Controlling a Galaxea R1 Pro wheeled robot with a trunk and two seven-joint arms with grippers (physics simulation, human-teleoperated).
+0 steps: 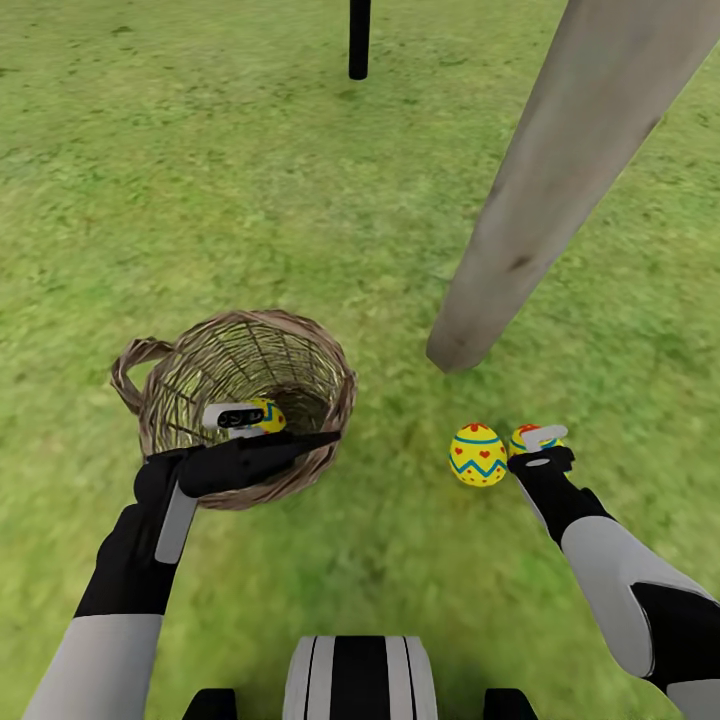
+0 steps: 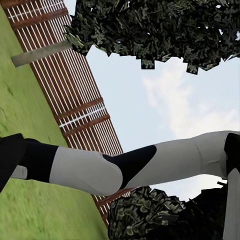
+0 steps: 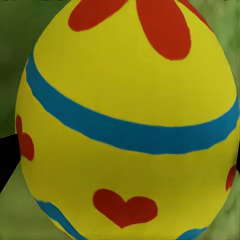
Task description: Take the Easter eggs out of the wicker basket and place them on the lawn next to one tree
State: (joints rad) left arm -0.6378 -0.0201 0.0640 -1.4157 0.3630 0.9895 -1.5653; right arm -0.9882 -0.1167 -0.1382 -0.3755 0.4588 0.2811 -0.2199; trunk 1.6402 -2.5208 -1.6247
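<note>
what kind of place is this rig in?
Looks like a fenced garden, simulated. Mottled green lawn underfoot, a thick pale tree trunk rising from it, and a reddish slatted wooden fence with dark foliage against open sky in the left wrist view.

I count three yellow eggs with blue bands and red marks: one (image 1: 265, 414) inside the basket, one (image 1: 477, 455) on the grass, one (image 1: 527, 438) by the right arm. There is one round brown wicker basket (image 1: 190, 375). One thick grey trunk (image 1: 560, 170). One thin black trunk (image 1: 359, 38).
</note>
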